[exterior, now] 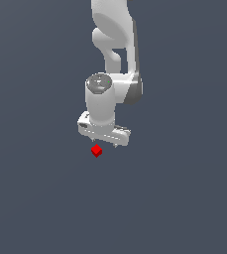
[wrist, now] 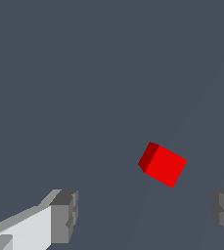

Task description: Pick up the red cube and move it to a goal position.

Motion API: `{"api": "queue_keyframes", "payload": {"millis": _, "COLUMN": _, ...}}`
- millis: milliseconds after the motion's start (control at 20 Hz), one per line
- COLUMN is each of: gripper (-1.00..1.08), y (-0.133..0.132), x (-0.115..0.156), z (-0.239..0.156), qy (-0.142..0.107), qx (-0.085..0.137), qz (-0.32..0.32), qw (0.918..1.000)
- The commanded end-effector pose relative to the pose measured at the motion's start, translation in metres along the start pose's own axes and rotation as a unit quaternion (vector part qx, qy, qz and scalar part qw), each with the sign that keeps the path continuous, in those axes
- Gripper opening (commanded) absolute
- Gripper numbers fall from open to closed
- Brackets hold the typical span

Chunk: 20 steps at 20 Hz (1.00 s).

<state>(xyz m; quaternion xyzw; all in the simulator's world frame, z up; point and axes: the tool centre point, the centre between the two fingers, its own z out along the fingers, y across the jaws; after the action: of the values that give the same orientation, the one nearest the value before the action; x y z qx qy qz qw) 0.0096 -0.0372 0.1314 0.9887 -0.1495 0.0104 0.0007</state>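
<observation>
The red cube (exterior: 96, 150) is tiny and lies on the flat grey ground, turned at an angle. In the wrist view the red cube (wrist: 162, 164) sits ahead of the gap between the two fingers, nearer one finger, and touches neither. My white gripper (exterior: 105, 144) points down just above and slightly to the exterior view's right of the cube. It is open and empty. In the wrist view the gripper (wrist: 145, 215) shows both grey fingertips (wrist: 64, 217) spread wide apart.
Only the plain dark grey ground (exterior: 184, 198) surrounds the cube. The white arm (exterior: 112, 39) rises from the gripper toward the top of the exterior view.
</observation>
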Motion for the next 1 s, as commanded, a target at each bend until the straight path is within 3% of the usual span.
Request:
{"api": "queue_keyframes", "payload": {"millis": 0, "gripper": 1.0, "y": 0.009, "x": 0.001, "z": 0.02, "qy": -0.002, "qx": -0.001, "qz": 0.043, "qw": 0.9991}}
{"api": "queue_keyframes", "payload": {"millis": 500, "gripper": 1.0, "y": 0.04, "x": -0.003, "z": 0.087, "qy": -0.007, "qx": -0.004, "qz": 0.194, "qw": 0.981}}
{"api": "queue_keyframes", "payload": {"millis": 950, "gripper": 1.0, "y": 0.049, "x": -0.007, "z": 0.111, "qy": -0.01, "qx": -0.004, "qz": 0.246, "qw": 0.9692}}
